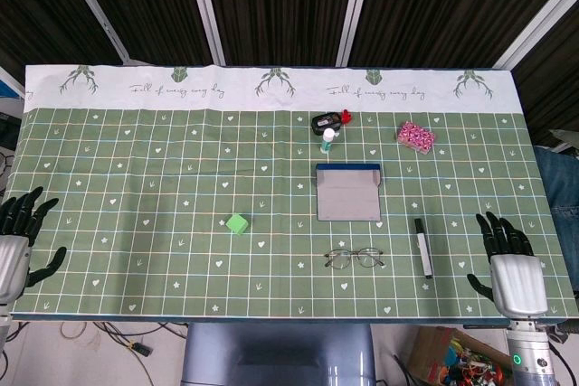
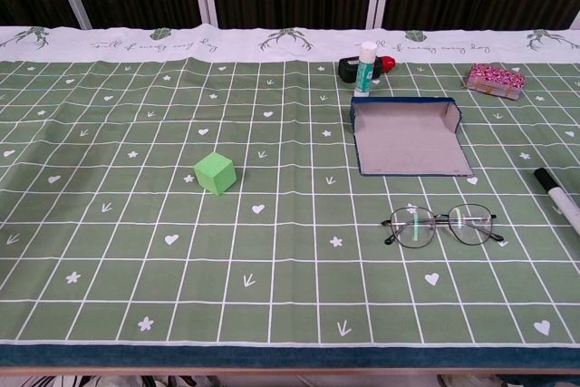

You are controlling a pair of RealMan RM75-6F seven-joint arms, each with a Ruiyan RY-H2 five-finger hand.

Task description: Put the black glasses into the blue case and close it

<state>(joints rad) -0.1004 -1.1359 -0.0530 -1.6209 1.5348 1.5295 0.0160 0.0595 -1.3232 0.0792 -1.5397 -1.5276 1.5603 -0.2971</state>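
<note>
At the table's near-left edge the robot's left hand (image 1: 20, 234) hovers with fingers spread and nothing in it, well apart from the small green foam cube (image 2: 215, 172) and farther still from the work. The thin black wire-framed glasses (image 2: 441, 226) lie lenses-flat just in front of the open blue case with its grey lining (image 2: 408, 139). The right hand (image 1: 513, 264), also spread and empty, is nearer, so it should likely pinch the bridge or a rim from above, clear of the black marker pen (image 1: 422, 247).
</note>
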